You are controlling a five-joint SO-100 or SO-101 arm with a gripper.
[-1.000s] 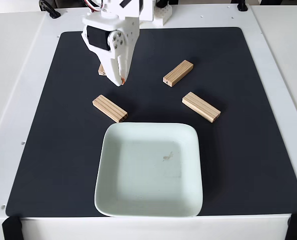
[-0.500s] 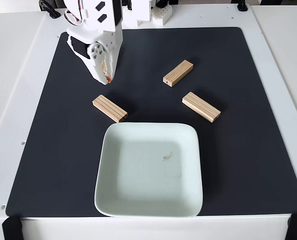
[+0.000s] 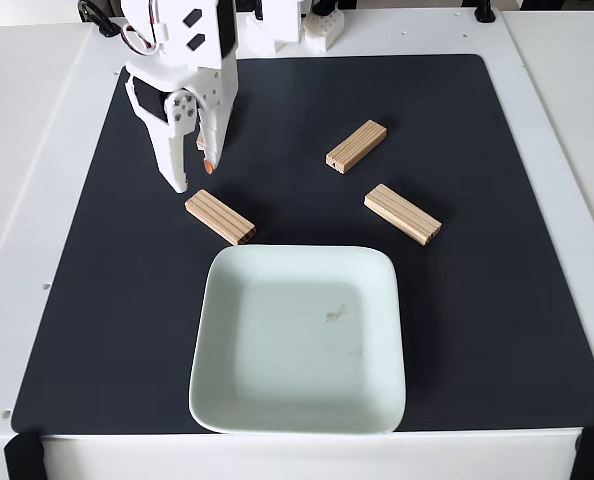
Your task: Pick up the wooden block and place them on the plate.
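Jaws [image 3: 192, 175] stand parted and empty in the fixed view, tips pointing down just above the near-left block [image 3: 220, 217]; we judge that spread is there to straddle its narrow width for a grasp.

We work down by size. Our white table [image 3: 37, 200] carries a matte black mat [image 3: 497, 300], whose dark, even face makes the pale pieces stand out. On the mat's near edge sits the plate [image 3: 387, 400], square with rounded corners, mint-green, smooth and raised at the rim, with a small brownish speck at its middle; nothing lies in it yet. Beyond it lie four pine blocks, rectangular with lengthwise grain: the one under the jaws, one right of centre [image 3: 357, 146], one nearer the plate's right corner [image 3: 402, 214], and one partly hidden behind the gripper. All lie flat, well apart, at different angles.
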